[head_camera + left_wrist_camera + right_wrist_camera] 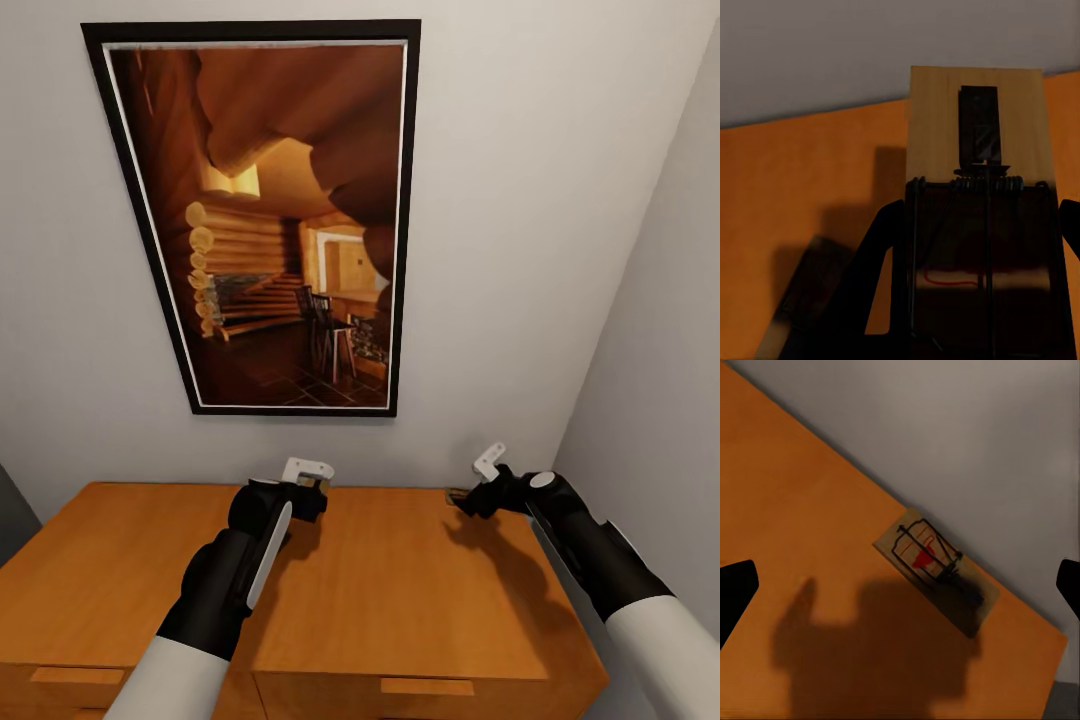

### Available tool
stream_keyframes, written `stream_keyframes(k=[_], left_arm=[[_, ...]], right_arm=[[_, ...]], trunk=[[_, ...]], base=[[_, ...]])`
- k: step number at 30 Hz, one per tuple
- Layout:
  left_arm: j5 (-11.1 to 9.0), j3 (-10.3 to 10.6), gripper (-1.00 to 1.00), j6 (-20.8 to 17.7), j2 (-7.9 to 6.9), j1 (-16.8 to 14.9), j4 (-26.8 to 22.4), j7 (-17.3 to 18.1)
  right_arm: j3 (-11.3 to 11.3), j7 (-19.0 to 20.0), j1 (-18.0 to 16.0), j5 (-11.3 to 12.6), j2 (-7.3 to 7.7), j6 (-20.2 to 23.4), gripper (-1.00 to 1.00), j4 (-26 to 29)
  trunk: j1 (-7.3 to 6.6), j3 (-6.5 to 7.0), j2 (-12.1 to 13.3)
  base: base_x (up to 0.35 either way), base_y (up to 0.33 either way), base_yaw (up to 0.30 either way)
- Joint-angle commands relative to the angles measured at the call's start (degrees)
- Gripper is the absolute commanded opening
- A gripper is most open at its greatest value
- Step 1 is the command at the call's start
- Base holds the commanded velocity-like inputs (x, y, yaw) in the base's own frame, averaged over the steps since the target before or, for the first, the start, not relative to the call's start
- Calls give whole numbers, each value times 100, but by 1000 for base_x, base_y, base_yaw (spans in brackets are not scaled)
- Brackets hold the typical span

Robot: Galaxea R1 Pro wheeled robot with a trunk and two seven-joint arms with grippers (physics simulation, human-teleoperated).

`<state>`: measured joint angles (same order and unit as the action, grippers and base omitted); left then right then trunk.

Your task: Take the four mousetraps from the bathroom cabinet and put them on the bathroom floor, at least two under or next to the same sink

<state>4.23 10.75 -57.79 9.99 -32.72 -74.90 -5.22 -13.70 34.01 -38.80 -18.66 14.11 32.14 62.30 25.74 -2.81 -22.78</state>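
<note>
Orange-brown wooden cabinet [400, 590] against a grey wall, under a black-framed cabin picture [265, 220]. Left gripper [975, 315] grips a flat wooden mousetrap [979, 127]; right gripper [900, 585], fingers spread, hovers over a second mousetrap [934, 570] at the back edge.

cabinet [400, 590] top — open | wall [520, 250] behind — blocks

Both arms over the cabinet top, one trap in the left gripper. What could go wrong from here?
1. The mousetrap sticks far out past the left gripper, so it could pivot or slip when carried.
2. The second mousetrap lies flat against the wall at the cabinet top's back edge; the open right gripper may hit the wall or push it instead of grasping.
</note>
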Motion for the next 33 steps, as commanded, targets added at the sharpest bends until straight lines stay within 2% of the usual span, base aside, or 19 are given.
stream_keyframes(k=[1,5,8,11,26,33], left_arm=[[43,7,-100,-25,1,-6,0,3],[43,7,-100,-23,1,-6,14,3],[43,7,-100,-22,1,-6,18,3],[43,7,-100,-22,1,-6,19,3],[43,7,-100,-22,1,-6,19,3],[42,7,-100,-22,1,-6,19,3]], right_arm=[[-6,42,-6,-67,4,30,100,6],[-3,278,-7,-91,4,252,100,-5],[7,721,-8,-106,10,380,100,-7],[17,1003,-6,-119,24,422,100,-7],[2,1156,-7,-141,40,446,100,-12],[30,1137,-6,-320,77,445,100,-16]], trunk=[[4,-14,-14],[4,-14,-14],[4,-14,-14],[4,-14,-14],[4,-14,-14],[4,-14,-14]], base=[[0,0,0],[0,0,0],[0,0,0],[0,0,0],[0,0,0],[0,0,0]])
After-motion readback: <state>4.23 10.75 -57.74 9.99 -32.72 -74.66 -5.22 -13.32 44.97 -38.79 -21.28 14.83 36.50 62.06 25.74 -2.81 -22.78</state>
